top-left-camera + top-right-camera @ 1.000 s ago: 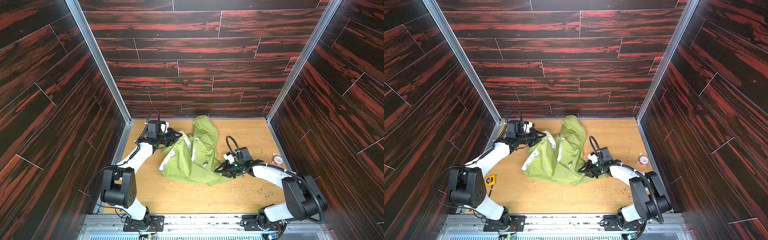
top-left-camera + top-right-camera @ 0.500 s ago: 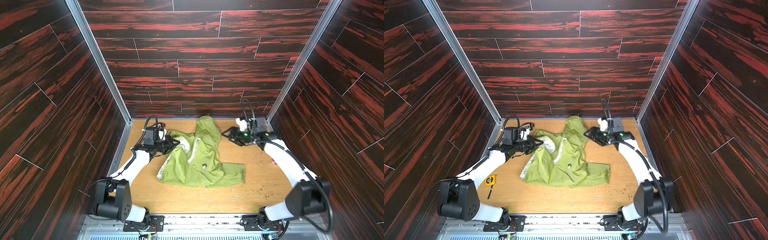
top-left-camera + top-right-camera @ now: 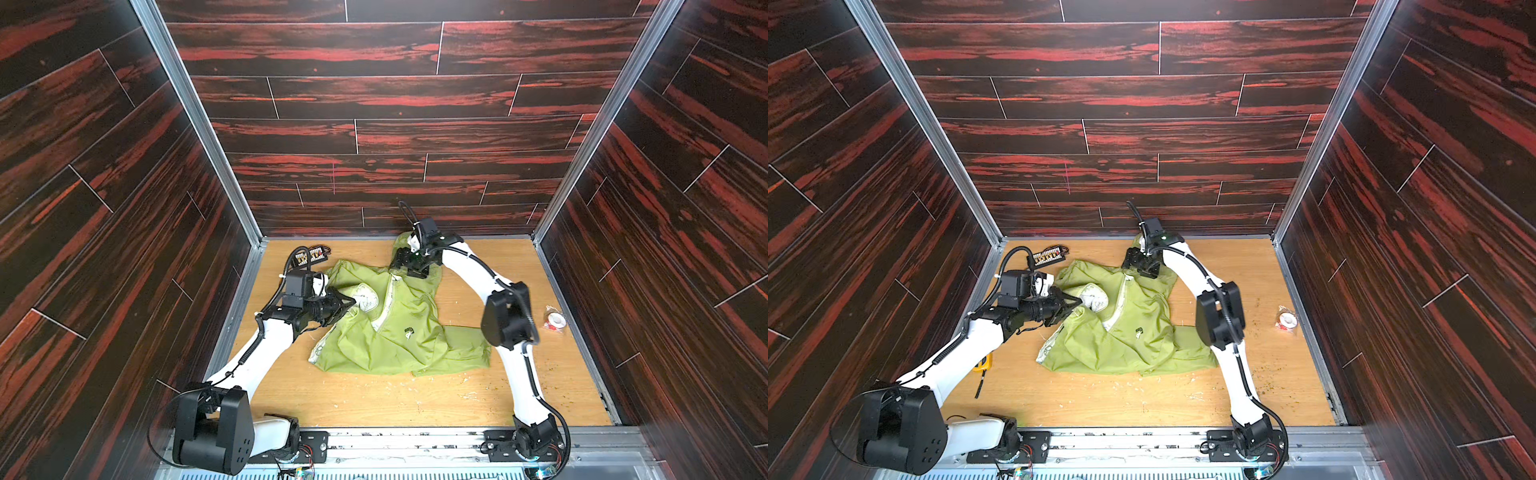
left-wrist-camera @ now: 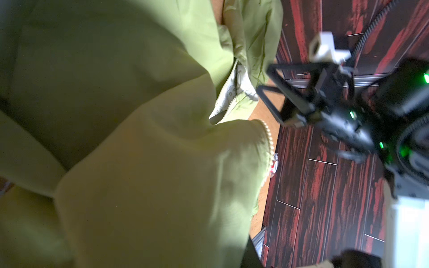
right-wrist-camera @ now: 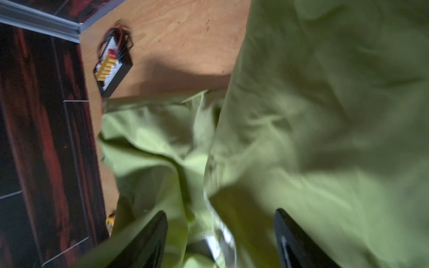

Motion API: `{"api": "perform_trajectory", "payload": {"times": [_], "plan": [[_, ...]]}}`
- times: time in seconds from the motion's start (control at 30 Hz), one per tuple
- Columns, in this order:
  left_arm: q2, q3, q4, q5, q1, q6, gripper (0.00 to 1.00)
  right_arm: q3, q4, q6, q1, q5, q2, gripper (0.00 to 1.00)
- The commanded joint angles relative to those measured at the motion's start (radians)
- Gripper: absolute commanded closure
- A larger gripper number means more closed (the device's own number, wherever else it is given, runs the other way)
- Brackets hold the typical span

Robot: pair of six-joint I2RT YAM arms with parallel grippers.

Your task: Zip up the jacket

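Moved since earlier: your right arm has left the near hem of the jacket [image 3: 399, 328] and swung to its far end, by the hood [image 3: 401, 246]. The garment, bunched a second ago, now lies flatter, with one sleeve out to the right.
Left arm: drawn slightly back toward its own side, with the same fold in hand.
Jacket position: front up on the table [image 3: 374, 399], left of middle, hood toward the back wall.
Left end effector [image 3: 347, 300]: clenched on the front flap's edge, turning it back so the white lining [image 3: 365, 296] shows.
Right end effector [image 3: 409, 268]: released, with its fingers [image 5: 148, 239] wide apart over the collar area and gripping nothing.
Zipper [image 3: 384, 303]: open; in the left wrist view the two rows of teeth run apart.
Done so far: by my reading, only spreading the jacket and exposing the front.
Left to do: bring both edges together, seat the pin at the hem, then run the slider up. You cannot make out the slider in these views.
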Motion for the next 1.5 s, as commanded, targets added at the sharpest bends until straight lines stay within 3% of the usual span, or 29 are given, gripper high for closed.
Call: {"api": "perform_trajectory", "payload": {"times": [0.0,0.17,0.23,0.37,0.5,0.57,0.8,0.93,1.07,1.23,1.4,1.47], "plan": [[-0.043,-0.01,-0.013,0.014,0.003,0.003,1.0,0.174,-0.178,0.025,-0.007,0.055,0.176,0.25],[-0.041,-0.019,-0.016,0.024,0.002,0.007,1.0,0.23,-0.139,0.085,-0.022,-0.013,0.265,0.3],[-0.035,-0.021,-0.016,0.029,0.003,0.009,1.0,0.205,-0.1,0.109,-0.028,-0.042,0.269,0.42],[-0.025,-0.014,-0.025,0.029,0.003,0.024,1.0,0.177,-0.062,0.125,-0.047,-0.082,0.246,0.74],[0.008,0.019,-0.027,0.035,0.004,0.046,1.0,0.066,0.004,0.103,-0.089,-0.097,0.098,0.95],[0.027,0.049,-0.019,0.058,0.004,0.06,1.0,-0.049,0.08,0.099,-0.128,-0.13,-0.011,1.0],[0.091,0.147,0.161,0.21,-0.001,0.012,1.0,-0.444,0.226,0.06,-0.33,-0.251,-0.476,1.0],[0.147,0.225,0.215,0.287,-0.041,-0.011,1.0,-0.584,0.183,-0.004,-0.434,-0.269,-0.645,1.0],[0.215,0.289,0.22,0.341,-0.104,-0.01,1.0,-0.763,0.126,-0.062,-0.523,-0.201,-0.752,1.0],[0.26,0.293,0.247,0.393,-0.148,-0.033,1.0,-0.983,0.163,-0.096,-0.629,-0.119,-0.788,1.0],[0.233,0.277,0.197,0.411,-0.15,-0.007,1.0,-1.007,0.15,-0.144,-0.693,-0.086,-0.681,1.0],[0.213,0.27,0.155,0.415,-0.15,0.014,1.0,-0.985,0.134,-0.151,-0.704,-0.088,-0.655,0.84]]}}
